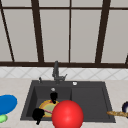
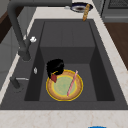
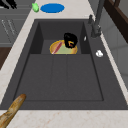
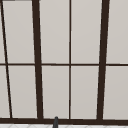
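One hand (image 2: 55,67) touches plate (image 2: 58,86); pink stick (image 2: 72,83) lies lengthwise.

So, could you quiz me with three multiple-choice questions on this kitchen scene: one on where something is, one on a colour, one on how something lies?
1. Where is the yellow plate?
A. In the sink
B. On the window ledge
C. On the floor

2. What colour is the dish on the counter left of the sink?
A. White
B. Blue
C. Black

3. How is the pink stick placed?
A. Standing upright
B. Held up in the air
C. Lying flat on the yellow plate

Answers: 1 A, it sits on the basin's floor, by the right hand. 2 B, it is plainly blue in the front view. 3 C, it rests across the plate.
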Motion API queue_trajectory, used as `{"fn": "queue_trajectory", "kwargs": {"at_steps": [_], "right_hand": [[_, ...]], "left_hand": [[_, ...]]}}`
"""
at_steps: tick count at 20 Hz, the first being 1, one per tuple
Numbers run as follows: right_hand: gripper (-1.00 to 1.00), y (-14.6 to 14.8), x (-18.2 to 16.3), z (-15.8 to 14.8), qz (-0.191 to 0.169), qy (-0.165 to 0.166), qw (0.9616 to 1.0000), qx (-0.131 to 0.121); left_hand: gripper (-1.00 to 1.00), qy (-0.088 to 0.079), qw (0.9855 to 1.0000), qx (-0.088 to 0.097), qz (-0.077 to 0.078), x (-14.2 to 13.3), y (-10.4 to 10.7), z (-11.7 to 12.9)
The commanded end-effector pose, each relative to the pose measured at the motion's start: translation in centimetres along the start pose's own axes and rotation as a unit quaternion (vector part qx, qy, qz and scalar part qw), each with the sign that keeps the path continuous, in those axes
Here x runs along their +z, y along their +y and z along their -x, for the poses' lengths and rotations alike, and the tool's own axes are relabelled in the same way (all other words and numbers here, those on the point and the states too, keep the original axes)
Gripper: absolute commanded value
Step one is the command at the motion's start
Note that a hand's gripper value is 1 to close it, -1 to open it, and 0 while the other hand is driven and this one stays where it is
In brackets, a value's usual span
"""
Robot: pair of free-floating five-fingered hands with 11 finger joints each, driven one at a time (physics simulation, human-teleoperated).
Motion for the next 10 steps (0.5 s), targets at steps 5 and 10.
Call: {"fn": "queue_trajectory", "kwargs": {"at_steps": [5, 10], "right_hand": [[1.0, -1.4, 1.9, 2.8, 0.011, -0.002, 0.9999, -0.013], [1.0, -2.9, 3.1, 4.6, 0.015, 0.0, 0.9999, -0.007]], "left_hand": [[0.0, 0.0, 1.0, 0.0, 0.0, 0.0, 0.0, 0.0], [0.0, 0.0, 1.0, 0.0, 0.0, 0.0, 0.0, 0.0]]}}
